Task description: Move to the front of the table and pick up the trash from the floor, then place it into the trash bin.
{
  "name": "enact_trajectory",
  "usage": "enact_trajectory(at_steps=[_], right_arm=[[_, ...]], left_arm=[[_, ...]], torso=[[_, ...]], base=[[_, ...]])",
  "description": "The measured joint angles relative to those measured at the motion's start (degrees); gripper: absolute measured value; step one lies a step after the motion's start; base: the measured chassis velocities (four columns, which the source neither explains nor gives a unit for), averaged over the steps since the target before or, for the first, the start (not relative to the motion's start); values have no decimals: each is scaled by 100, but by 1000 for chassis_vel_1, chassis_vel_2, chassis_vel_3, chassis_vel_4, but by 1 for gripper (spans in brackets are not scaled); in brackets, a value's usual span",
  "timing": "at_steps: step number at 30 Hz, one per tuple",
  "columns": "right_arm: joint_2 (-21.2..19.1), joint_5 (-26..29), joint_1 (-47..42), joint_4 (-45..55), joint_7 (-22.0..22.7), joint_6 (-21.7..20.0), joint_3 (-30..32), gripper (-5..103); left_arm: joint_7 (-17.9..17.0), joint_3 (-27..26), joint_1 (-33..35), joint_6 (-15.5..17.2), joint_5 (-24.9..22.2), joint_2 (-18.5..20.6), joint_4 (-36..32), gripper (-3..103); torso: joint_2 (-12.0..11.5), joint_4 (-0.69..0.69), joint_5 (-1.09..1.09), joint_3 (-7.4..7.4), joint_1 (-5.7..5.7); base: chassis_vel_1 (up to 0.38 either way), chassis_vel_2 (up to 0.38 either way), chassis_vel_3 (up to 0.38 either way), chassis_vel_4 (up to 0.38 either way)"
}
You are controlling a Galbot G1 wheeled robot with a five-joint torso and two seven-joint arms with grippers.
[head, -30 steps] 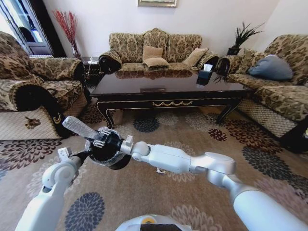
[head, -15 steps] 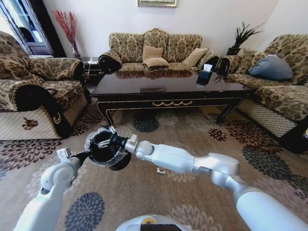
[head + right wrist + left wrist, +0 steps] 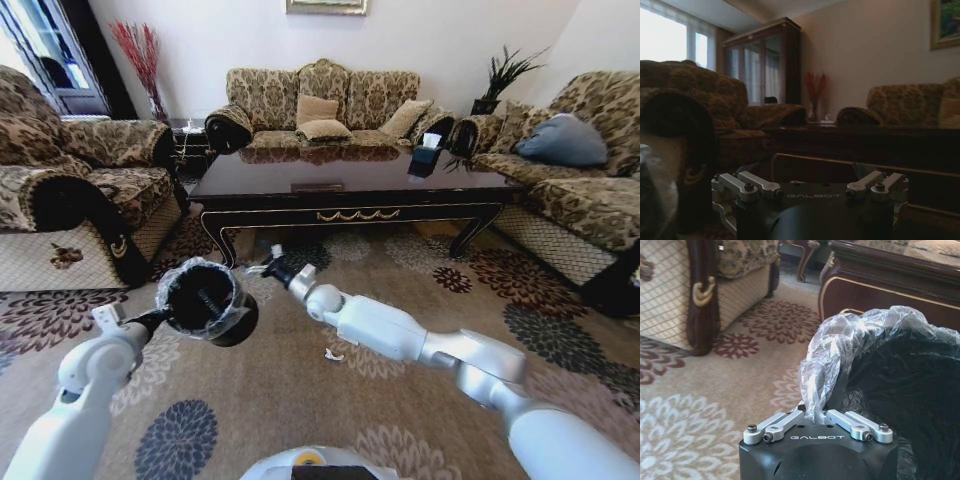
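Note:
My left gripper (image 3: 816, 416) is shut on the rim and clear liner of the black trash bin (image 3: 205, 300), holding it tilted above the floor (image 3: 300, 400). A pale ribbed shape lies inside the bin. My right gripper (image 3: 262, 266) hovers just beyond the bin (image 3: 910, 390), toward the table (image 3: 355, 213), with its fingers open and nothing between them. A small white scrap of trash (image 3: 333, 354) lies on the carpet under my right forearm. The right wrist view looks over the open right gripper (image 3: 810, 186) at the table's dark edge (image 3: 865, 145).
Patterned sofas stand at the left (image 3: 70, 190), behind the table (image 3: 320, 100) and at the right (image 3: 570, 170). A black tissue box (image 3: 427, 155) sits on the tabletop. Open carpet lies between me and the table.
A second ago my right gripper held a clear bottle over the bin, then dipped into it. It has now come out empty and moved toward the table. The bin shifted slightly left.

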Motion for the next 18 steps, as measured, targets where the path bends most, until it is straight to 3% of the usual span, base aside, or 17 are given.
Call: enact_trajectory(at_steps=[1,2,3,4,5,9,12,15,18], right_arm=[[-38,192,-100,7,588,-336,86,100],[-38,192,-100,7,588,-336,86,100],[-63,310,-160,19,878,-511,136,100],[-157,701,-359,72,1610,-1004,308,100],[-207,944,-517,73,2010,-1257,431,100],[-215,1473,-1120,-101,2740,-1542,992,100],[-200,1314,-1373,-327,2742,-1343,1223,100],[-116,982,-1785,-754,2385,-1031,1687,100],[-45,942,-1920,-891,2205,-1019,1865,100]], left_arm=[[0,-55,28,0,-46,26,1,2],[0,-55,28,0,-46,26,1,2],[0,-73,39,0,-65,41,1,2],[1,-84,50,0,-103,87,-1,2],[0,-85,52,0,-121,119,-2,2],[2,-70,38,0,-187,231,5,2],[2,-101,57,-1,-238,293,21,2],[-1,-323,231,-1,-372,352,16,2],[-2,-410,330,0,-406,351,-13,2]], torso=[[0,0,1,0,0],[0,0,1,0,0],[0,0,0,0,0],[0,1,0,-1,-1],[0,-3,0,0,0],[0,-4,1,-1,0],[0,-3,1,0,0],[0,0,1,0,0],[0,1,0,0,0]], base=[[0,0,0,0],[0,0,0,0],[0,0,0,0],[0,0,0,0],[0,0,0,0],[0,0,0,0],[0,0,0,0],[0,0,0,0],[0,0,0,0]])
